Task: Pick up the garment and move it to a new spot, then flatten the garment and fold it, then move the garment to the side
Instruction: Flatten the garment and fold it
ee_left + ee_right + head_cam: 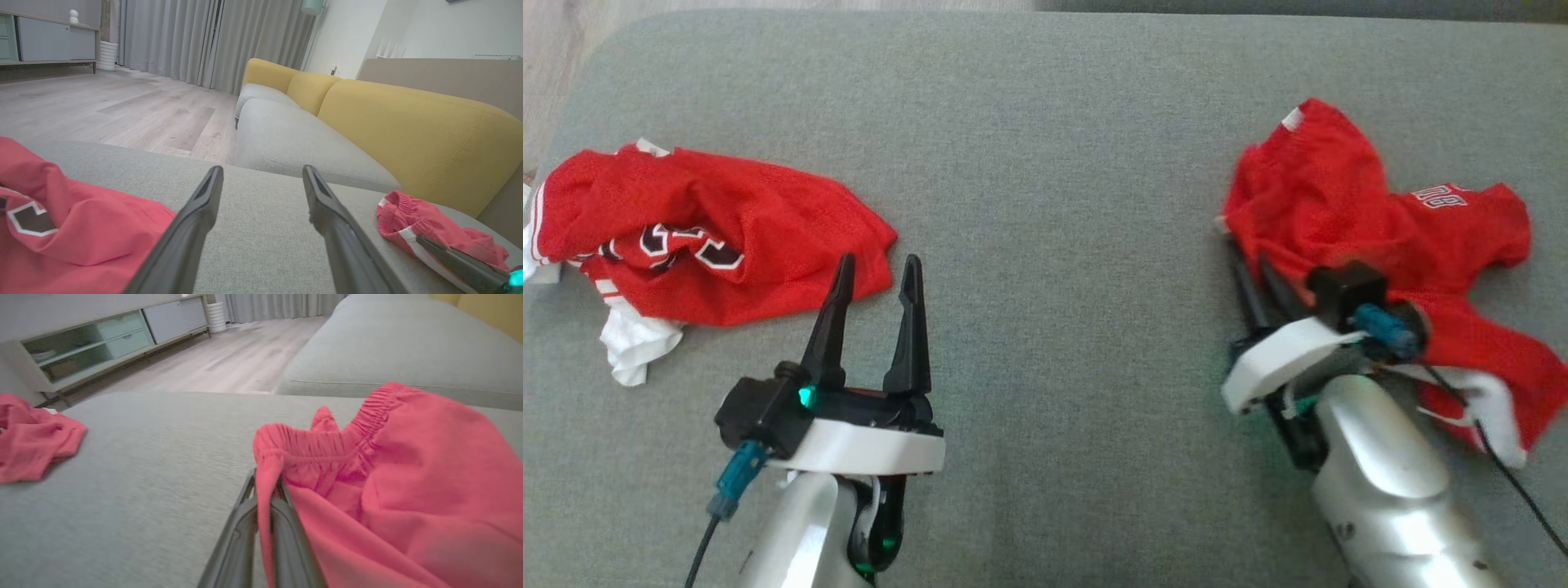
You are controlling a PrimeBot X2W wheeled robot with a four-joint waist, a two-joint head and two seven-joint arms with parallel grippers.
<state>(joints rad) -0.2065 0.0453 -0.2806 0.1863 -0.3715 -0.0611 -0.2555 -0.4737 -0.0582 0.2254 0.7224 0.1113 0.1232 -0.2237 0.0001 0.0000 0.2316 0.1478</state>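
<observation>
My left forearm [796,531] comes up from 7 o'clock in the head view, the left jaws spread wide, fingers [832,318] pointing to 12. My right forearm [1388,482] enters from 5 o'clock. The right jaws, aimed at 11, are pinched together on the garment [408,477].

A wide strip of bare grey cushion [1062,163] runs open between the red jersey [768,220] (left side) and the red shorts [1323,196], which block each end.

The garment [1327,192] is red, the white-trimmed jersey [768,220] red, the cushion [1054,163] grey.
</observation>
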